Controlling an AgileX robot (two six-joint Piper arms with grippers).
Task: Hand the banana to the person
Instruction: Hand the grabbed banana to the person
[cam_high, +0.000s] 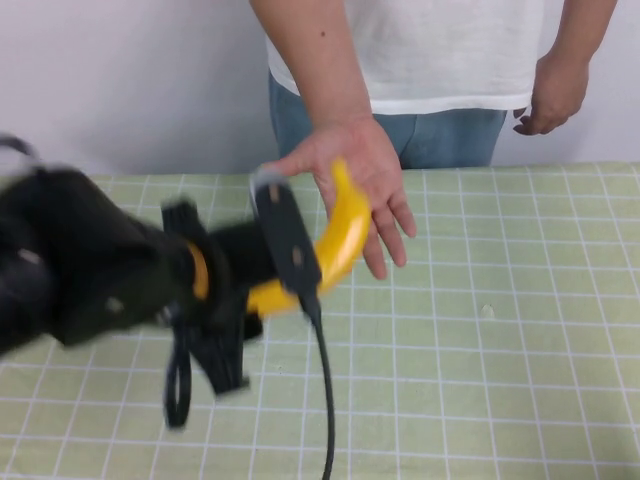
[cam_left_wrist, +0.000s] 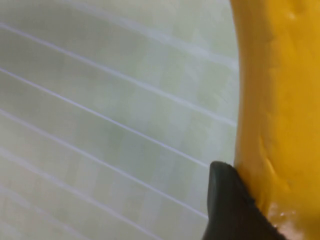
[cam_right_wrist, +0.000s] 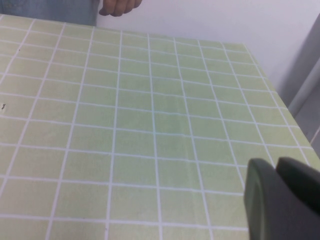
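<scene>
— Where, then, is the banana (cam_high: 340, 240)?
— Raised off the bench, toward its far edge and a little left of middle; upper end above the open palm of the person's hand (cam_high: 365, 180), lower end clamped in the left gripper (cam_high: 275, 275).
— Left gripper's fingers?
— Closed on the yellow fruit near its lower end; seen close in the left wrist view as a dark pad (cam_left_wrist: 230, 205) pressed against the banana (cam_left_wrist: 280, 110).
— And the person (cam_high: 440, 60)?
— Standing behind the far edge, white shirt and blue jeans, one arm stretched down over the green checked cloth (cam_high: 480, 340), palm up, fingers spread beneath the banana; other hand (cam_high: 550, 95) hanging loosely curled near the far right corner.
— Right gripper?
— Out of the high view; only a grey part (cam_right_wrist: 282, 200) showing in the right wrist view, above the cloth (cam_right_wrist: 125, 125) near the bench's right edge. Closed.
— Anything else?
— A black cable (cam_high: 325, 390) trailing from the left arm toward the near edge.
</scene>
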